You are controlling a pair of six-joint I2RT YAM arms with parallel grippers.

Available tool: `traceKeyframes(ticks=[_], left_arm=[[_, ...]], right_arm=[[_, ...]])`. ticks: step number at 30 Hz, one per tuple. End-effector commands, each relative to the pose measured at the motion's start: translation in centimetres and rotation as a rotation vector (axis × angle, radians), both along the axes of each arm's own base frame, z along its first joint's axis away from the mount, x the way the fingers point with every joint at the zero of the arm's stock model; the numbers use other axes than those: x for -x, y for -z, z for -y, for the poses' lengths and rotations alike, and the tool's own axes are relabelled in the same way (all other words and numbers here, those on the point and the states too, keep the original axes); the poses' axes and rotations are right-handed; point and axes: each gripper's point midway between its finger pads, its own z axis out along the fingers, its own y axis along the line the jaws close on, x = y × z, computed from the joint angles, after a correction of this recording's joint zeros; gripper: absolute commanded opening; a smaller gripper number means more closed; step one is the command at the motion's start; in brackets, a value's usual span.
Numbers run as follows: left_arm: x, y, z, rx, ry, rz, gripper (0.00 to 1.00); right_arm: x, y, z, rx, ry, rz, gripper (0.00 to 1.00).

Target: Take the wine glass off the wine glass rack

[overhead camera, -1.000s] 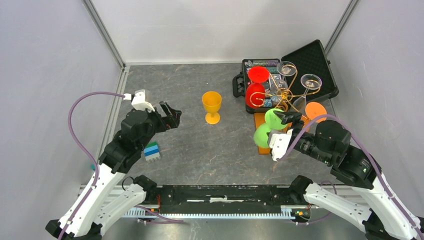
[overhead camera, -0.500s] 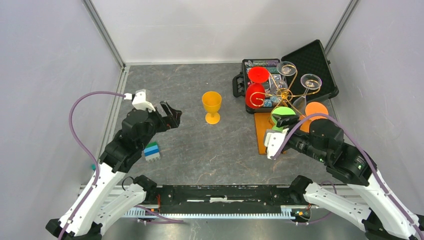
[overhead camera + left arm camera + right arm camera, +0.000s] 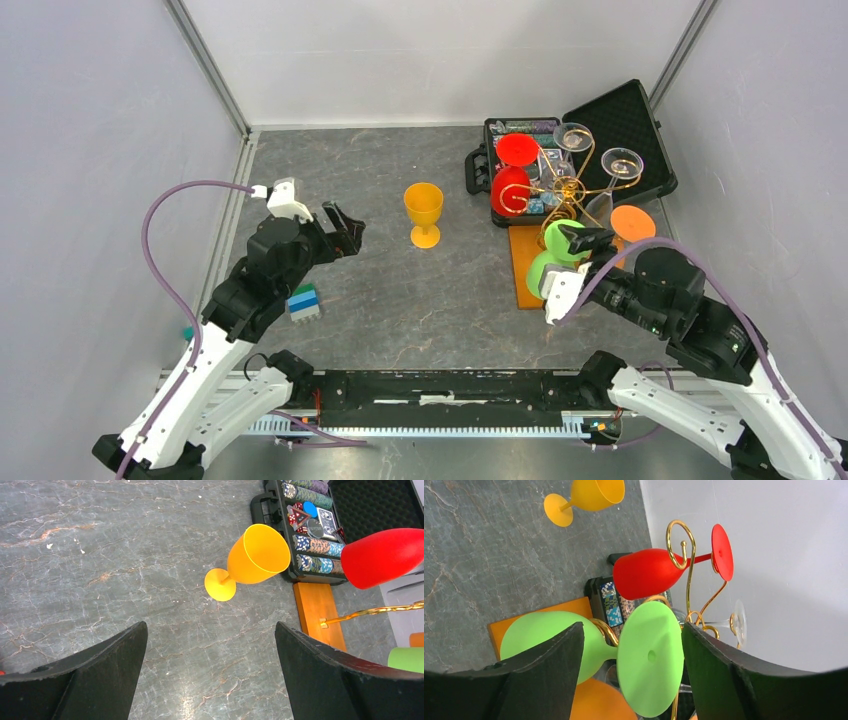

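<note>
Presently wine glass rack (image 3: 519, 250) holds one red glass (image 3: 510, 190), one green wine glass (image 3: 541, 268), one orange glass (image 3: 632, 221) and two clear glasses (image 3: 573, 136). One yellow goblet (image 3: 423, 205) stands on the desk (image 3: 380, 290). Left tool (image 3: 210, 630) is agape. Right tool (image 3: 629, 635) has jaws apart astride the green stem and has shifted slightly rightward.

Your arms (image 3: 170, 410) are twins: white shells down low, chunky black joints higher up, plus a purple cable (image 3: 148, 225) looping off each wrist. There's a white block (image 3: 287, 200) by each wrist, and the fingers (image 3: 95, 677) are matte black, grainy wedges.
</note>
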Motion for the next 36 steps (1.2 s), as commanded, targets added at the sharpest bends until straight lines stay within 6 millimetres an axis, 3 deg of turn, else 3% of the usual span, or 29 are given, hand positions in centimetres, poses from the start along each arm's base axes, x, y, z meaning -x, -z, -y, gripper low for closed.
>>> traceKeyframes(ticks=[1,9,19,29,34,36], left_arm=[[-0.3,-0.7,0.0,0.012,-0.003,0.026,1.0],[-0.4,-0.7,0.2,0.014,-0.001,0.023,1.0],[-0.6,-0.5,0.3,0.012,0.0,0.016,1.0],[-0.7,-0.3,0.4,0.008,0.001,0.012,1.0],[-0.8,-0.1,0.4,0.005,0.001,0.008,1.0],[-0.8,-0.2,0.4,0.006,0.001,0.01,1.0]], right_arm=[[-0.1,0.6,1.1,0.033,0.038,0.007,0.75],[0.0,1.7,1.8,0.066,0.059,-0.017,0.61],[0.8,0.4,1.9,0.023,0.032,0.008,0.53],[1.1,-0.1,1.6,0.014,0.011,0.008,0.36],[1.1,-0.3,1.4,0.011,0.0,0.013,0.35],[1.1,-0.6,1.3,0.003,-0.004,0.02,0.39]])
